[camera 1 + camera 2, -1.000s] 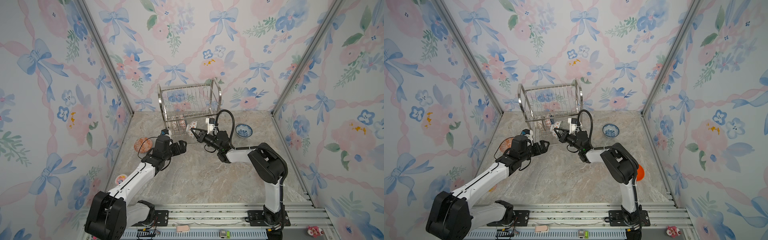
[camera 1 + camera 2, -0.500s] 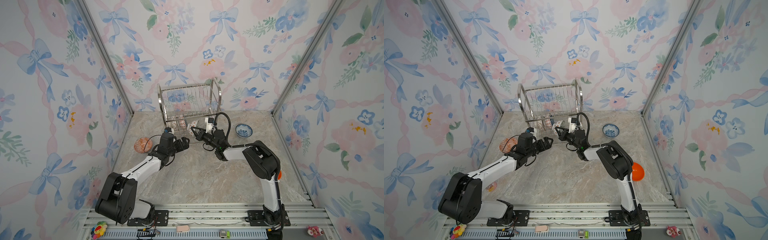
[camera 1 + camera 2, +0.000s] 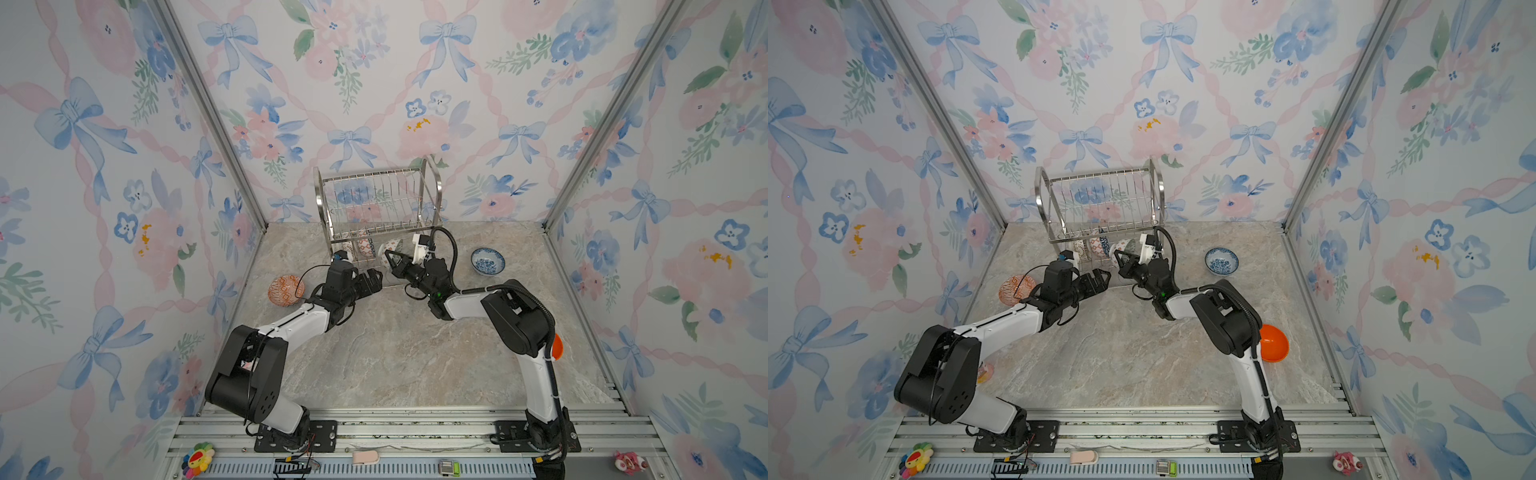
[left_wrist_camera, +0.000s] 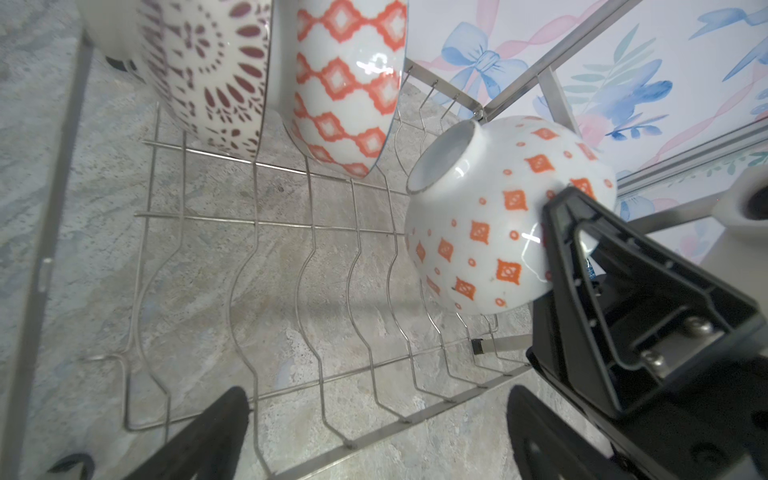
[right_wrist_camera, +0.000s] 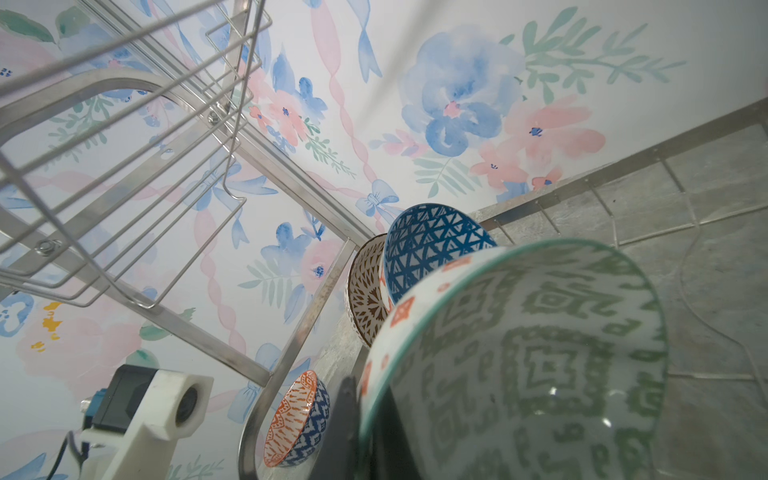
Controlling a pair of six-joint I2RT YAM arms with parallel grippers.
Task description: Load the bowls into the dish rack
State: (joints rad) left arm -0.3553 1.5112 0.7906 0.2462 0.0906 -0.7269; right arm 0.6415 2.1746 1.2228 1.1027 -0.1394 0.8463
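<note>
The right fingers (image 4: 557, 232) are clenched on the rim of a white bowl (image 4: 478, 232) with orange diamonds, held tilted low over the bottom wires of the dish rack (image 3: 374, 195), beside two patterned bowls (image 4: 345, 83) standing there on edge. The left fingers (image 4: 216, 424) hang released at the rack's front. A blue-white bowl (image 3: 487, 261) waits apart on the bench (image 3: 395, 353). Let go at this tilt, the glossy bowl could roll off the wires or knock its neighbour.
</note>
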